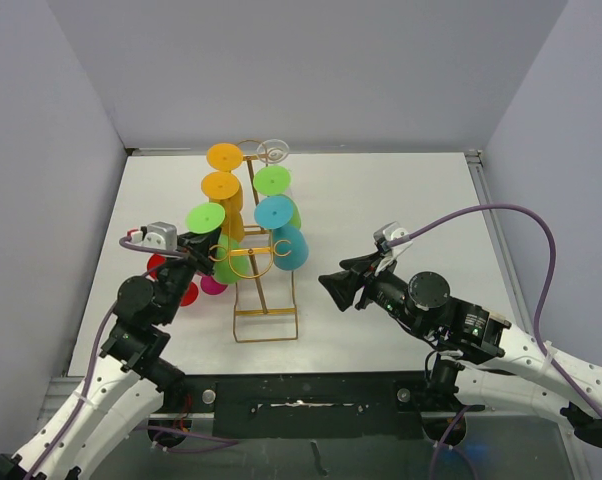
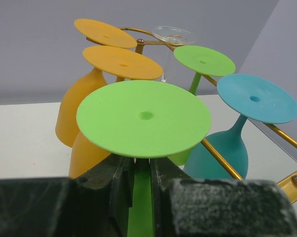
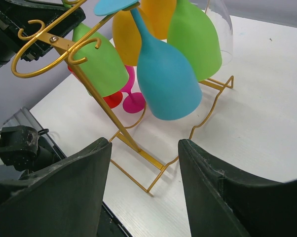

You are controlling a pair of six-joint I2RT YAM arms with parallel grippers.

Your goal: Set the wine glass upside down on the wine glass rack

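The green wine glass point(image 2: 143, 118) is upside down, foot uppermost, at the left side of the gold wire rack point(image 1: 266, 312), near its front end (whether its stem sits in a hook I cannot tell). The left gripper point(image 2: 141, 170) is clamped on its stem just under the foot. An orange glass point(image 2: 121, 61) and a teal glass point(image 2: 254, 98) hang nearby. The right gripper point(image 1: 333, 285) waits just right of the rack, fingers apart, holding nothing. On the table point(image 1: 401, 200) left of the rack is a red glass point(image 3: 111, 99).
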